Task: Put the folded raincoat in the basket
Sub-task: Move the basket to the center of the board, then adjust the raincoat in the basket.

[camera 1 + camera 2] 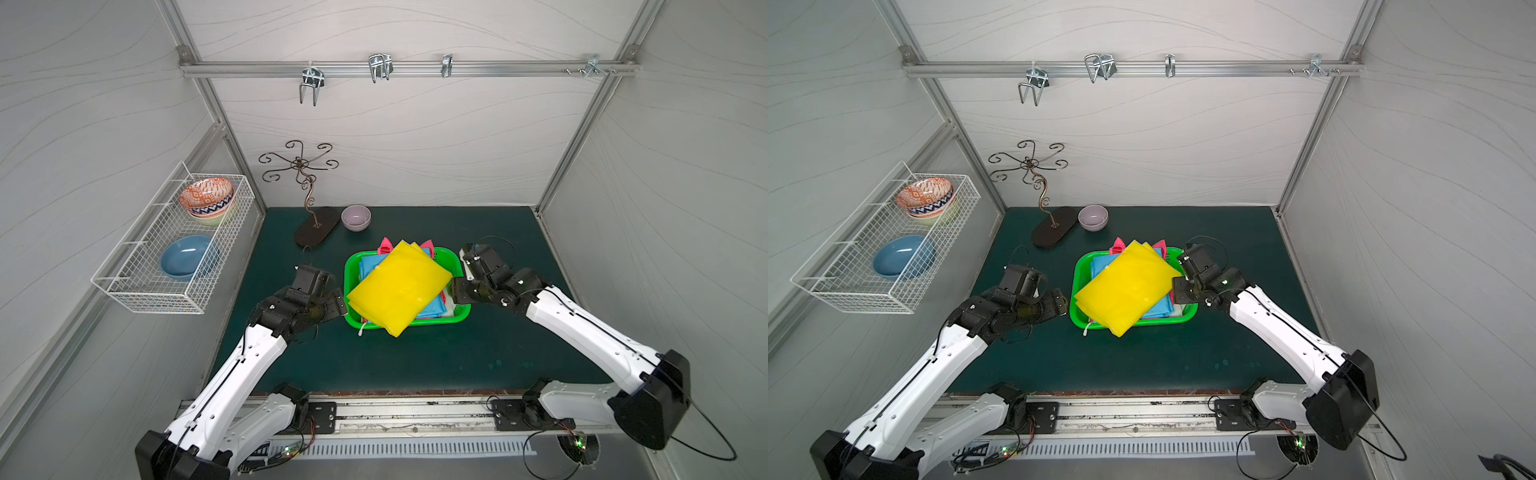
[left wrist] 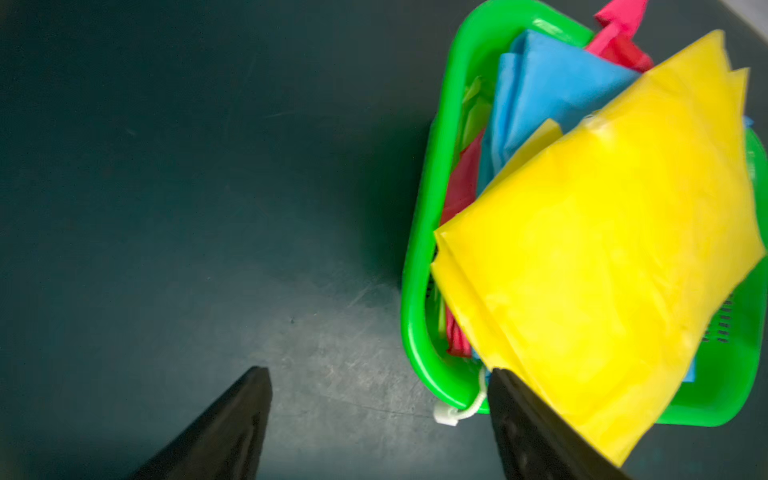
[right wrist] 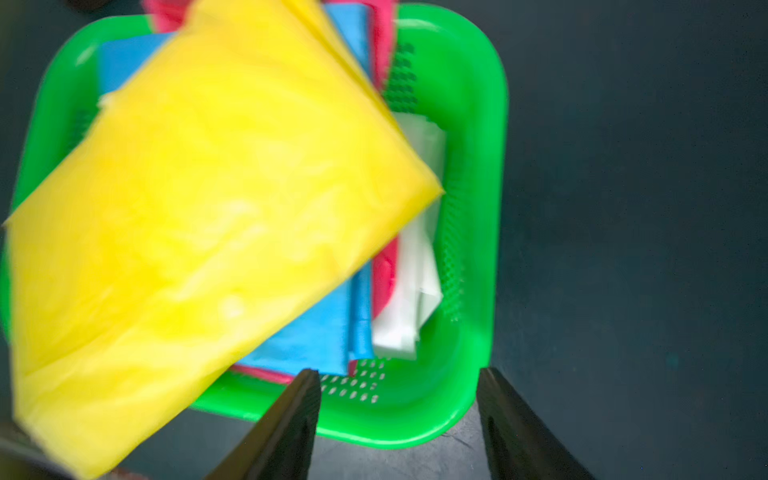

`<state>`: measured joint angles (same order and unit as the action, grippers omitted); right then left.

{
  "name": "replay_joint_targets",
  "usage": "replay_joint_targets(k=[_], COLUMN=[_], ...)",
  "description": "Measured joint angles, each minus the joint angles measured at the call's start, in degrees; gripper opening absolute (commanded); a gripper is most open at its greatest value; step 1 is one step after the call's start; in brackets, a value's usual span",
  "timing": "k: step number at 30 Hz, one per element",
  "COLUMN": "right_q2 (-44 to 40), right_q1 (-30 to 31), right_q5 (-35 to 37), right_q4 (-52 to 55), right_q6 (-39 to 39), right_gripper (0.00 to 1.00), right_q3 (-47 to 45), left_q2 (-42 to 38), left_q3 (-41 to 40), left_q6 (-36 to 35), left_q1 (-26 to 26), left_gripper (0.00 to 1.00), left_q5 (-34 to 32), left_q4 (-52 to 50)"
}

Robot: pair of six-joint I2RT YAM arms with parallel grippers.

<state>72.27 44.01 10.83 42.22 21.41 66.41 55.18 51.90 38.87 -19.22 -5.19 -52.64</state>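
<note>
Left gripper [image 2: 378, 372]: closest thing to the wrist cam, fingers spread wide with dark mat [image 2: 166, 208], the basket's corner rim and the white toggle between them, not holding anything.
Finger vs raincoat: one left finger [image 2: 536, 424] overlaps the hanging yellow corner in the left wrist view, honestly can't tell if it touches.
Right gripper [image 3: 399, 372]: fingers apart too, nothing pinched, with the basket's corner rim under the gap.
Yellow raincoat [image 1: 399, 286]: folded flat, lying diagonally on top of the pile in the basket, right between the two grippers.
Raincoat corners: one pokes out over the rim on the left gripper's side, one hangs past the wall facing the arm bases, one ends just short of the right gripper.
Basket [image 1: 436, 320]: bright green, perforated, sits on the mat with the left gripper [image 1: 338, 301] just beside one short side and the right gripper [image 1: 455, 291] just beside the other.
Under the raincoat: blue folded sheet [image 3: 316, 336], pink one [image 2: 619, 37] sticking out the far end, white one [image 3: 415, 291] on the right gripper's side.
White cord toggle [image 2: 446, 415]: dangles outside the basket, just beside the left finger.
Lilac bowl [image 1: 356, 217]: well beyond both grippers, next to the curly hook stand [image 1: 309, 195].
Wire rack [image 1: 166, 257]: on the wall off past the left gripper, bowls in it.
</note>
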Motion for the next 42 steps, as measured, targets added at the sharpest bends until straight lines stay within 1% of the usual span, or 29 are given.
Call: replay_joint_targets(k=[3,6,9,12,16,23,26,34,36,38,39,41,42], right_q2=[4.59,10.6,17.55,25.03,34.03,44.96,47.43,49.11,49.48,50.1,50.45,51.21,51.47], right_q1=[8.92,16.37,21.97,25.53,27.02,25.94,25.51,25.46,25.51,25.53,25.53,25.66,25.66], right_q5=[0.07,0.81,2.32,4.94,6.51,8.92,10.05,12.33,13.2,14.25,14.75,16.22,16.85], right_q4=[0.17,-1.05,-2.34,-3.56,-4.24,-4.35,-4.28,-3.93,-3.93,-3.93,-3.98,-4.13,-4.26], right_q6=[-7.37,-13.75,-19.26,-24.06,-27.58,-29.4,-29.49,-29.33,-29.33,-29.29,-29.22,-29.11,-29.27], right_gripper=[0.71,0.76,0.78,0.78,0.78,0.72,0.72,0.7,0.67,0.59,0.54,0.36,0.31], right_q3=[8.5,13.25,15.93,18.93,24.39,35.39,38.07,37.55,37.55,37.62,37.68,37.79,37.88], left_q2=[3.19,4.63,4.81,6.21,7.61,7.54,7.39,6.64,6.6,6.6,6.6,6.6,6.6], left_q3=[0.94,0.96,0.98,1.01,0.92,-0.7,-1.36,-1.4,-1.4,-1.4,-1.4,-1.44,-1.49], left_q6=[0.37,0.44,0.46,0.46,0.39,0.13,-0.15,-1.86,-2.1,-2.23,-2.25,-2.25,-2.27], left_q1=[7.43,14.8,19.12,22.29,24.3,25.99,26.47,27.61,27.78,27.85,27.85,27.87,27.87], left_gripper=[0.91,0.93,0.93,0.93,0.93,0.92,0.91,0.9,0.9,0.9,0.9,0.9,0.9], left_q5=[0.85,1.38,2.05,3.85,4.68,5.25,5.64,6.03,6.03,6.1,6.14,6.16,6.16], left_q4=[-1.33,-1.29,-1.01,-0.79,0.11,1.42,1.7,2.27,2.51,2.75,2.82,3.06,3.17])
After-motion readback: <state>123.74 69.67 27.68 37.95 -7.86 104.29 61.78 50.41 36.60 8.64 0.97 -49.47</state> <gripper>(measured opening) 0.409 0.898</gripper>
